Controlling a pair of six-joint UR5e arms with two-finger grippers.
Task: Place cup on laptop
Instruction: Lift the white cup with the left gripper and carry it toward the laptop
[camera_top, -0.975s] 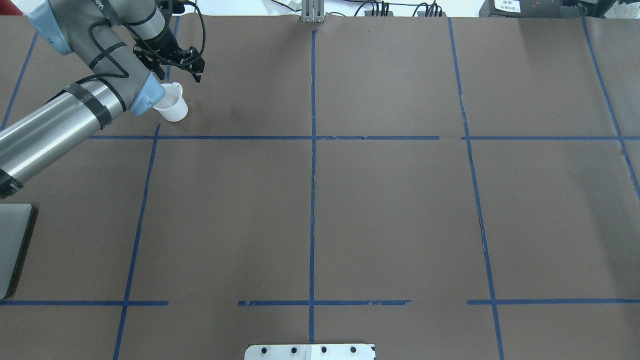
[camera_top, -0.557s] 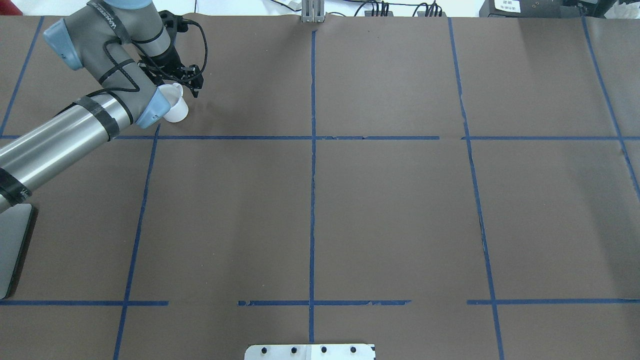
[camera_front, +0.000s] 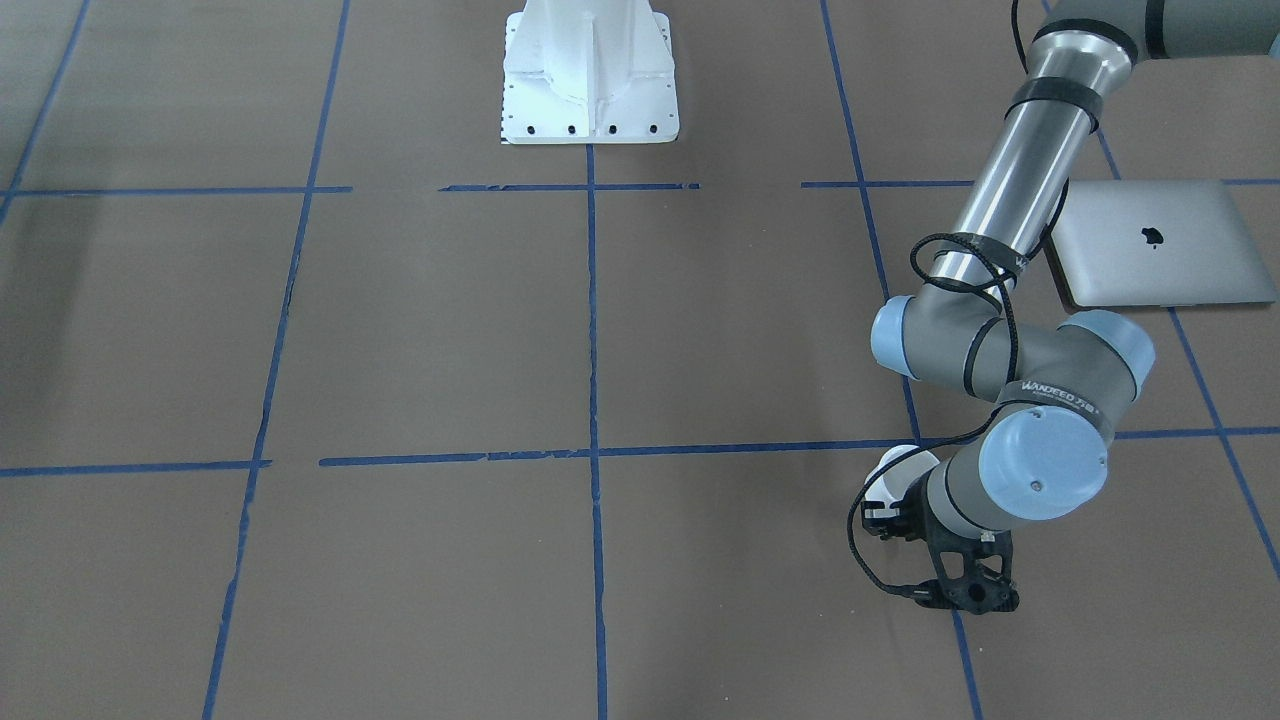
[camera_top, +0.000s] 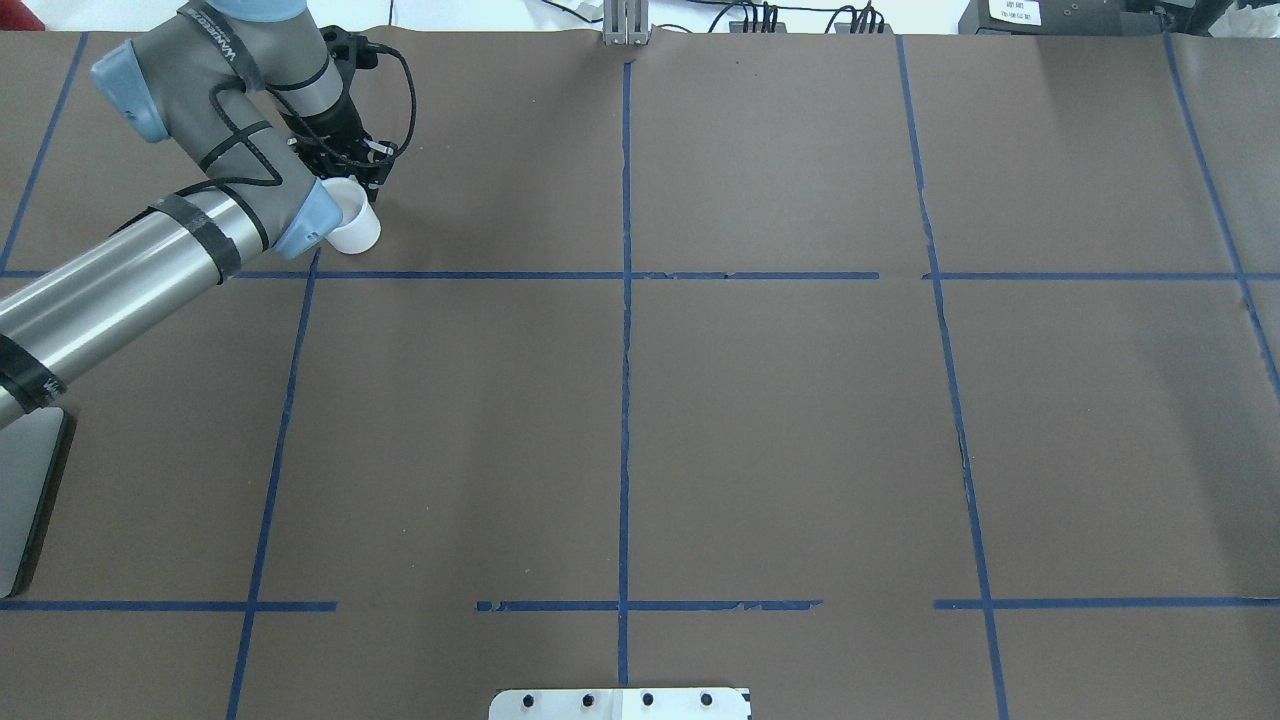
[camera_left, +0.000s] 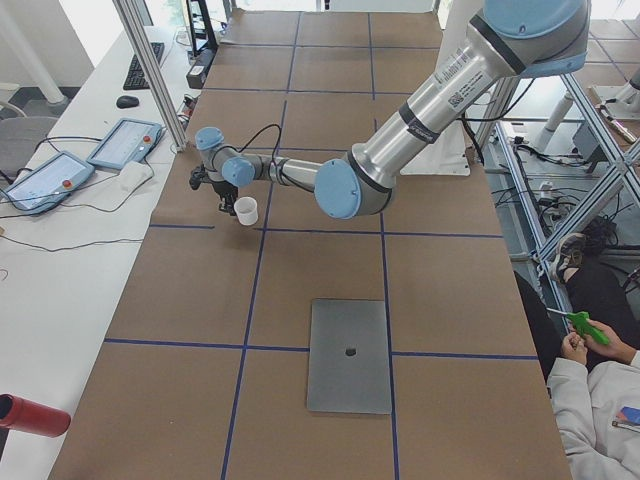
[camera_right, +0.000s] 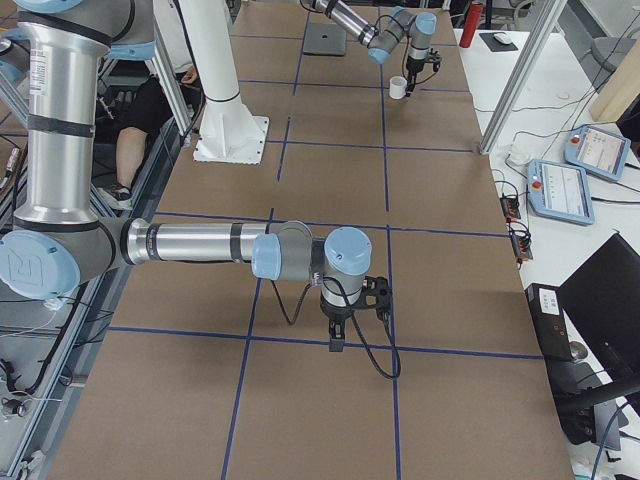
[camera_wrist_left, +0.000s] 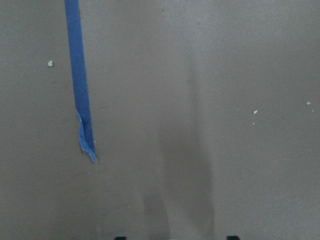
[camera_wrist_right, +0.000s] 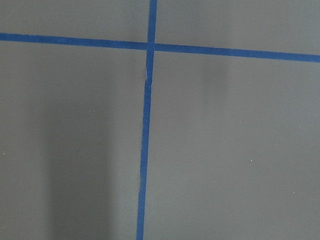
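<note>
Cup (camera_top: 358, 233) just beside left claw (camera_top: 368, 178), apparently on table (camera_top: 760, 420); grip cannot tell. Laptop (camera_left: 350, 355) well apart from claw, bare; carry, placing remain.

The cup (camera_top: 360, 235), small, white and tapered with its wider rim up, stands upright on the worktop (camera_top: 780, 420), far out on the robot's left. The laptop (camera_front: 1170, 265), thin, silver-grey, lid shut with a dark apple logo, lies flat, well apart from the cup.
</note>
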